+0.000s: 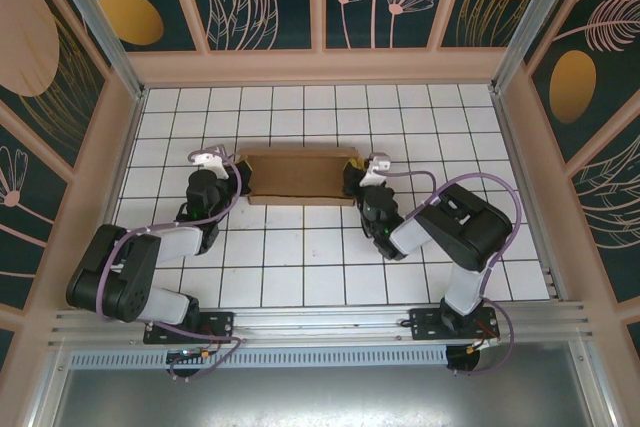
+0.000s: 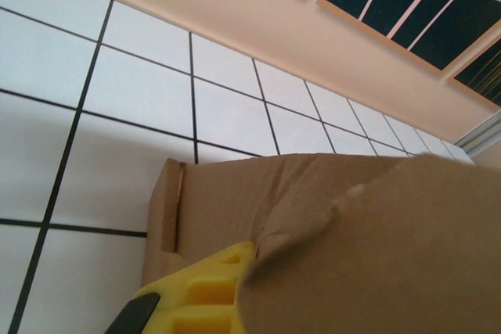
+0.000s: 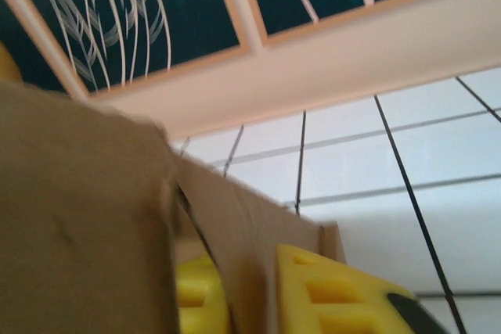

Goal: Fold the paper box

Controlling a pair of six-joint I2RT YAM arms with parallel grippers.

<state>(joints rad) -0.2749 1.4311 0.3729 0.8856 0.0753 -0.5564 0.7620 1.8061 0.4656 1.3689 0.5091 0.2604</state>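
The paper box (image 1: 300,177) lies around the middle of the tabletop (image 1: 300,257), a little nearer the far edge than the near one, with its long sides parallel to those edges. From above it reads as a plain brown rectangle, and how far its flaps are raised is hard to make out there. The left tool (image 1: 240,179) meets the box's left end and the right tool (image 1: 352,180) its right end, and the left tool's tips are covered by its own body in that view, while the right tool's yellow fingers show. In the left wrist view a big cardboard flap (image 2: 376,256) fills the lower right and is cut off by the frame. One yellow finger (image 2: 200,295) shows just beside its edge while the other is hidden behind it. This tool is closed, pinching that flap. A slit and a crease show at the box's left corner. The right wrist view is blurred: a cardboard wall (image 3: 243,263) stands between two yellow fingers (image 3: 329,295), and a larger panel (image 3: 78,217) blocks the left half. Whether those fingers press the wall or stand just clear of it cannot be told.
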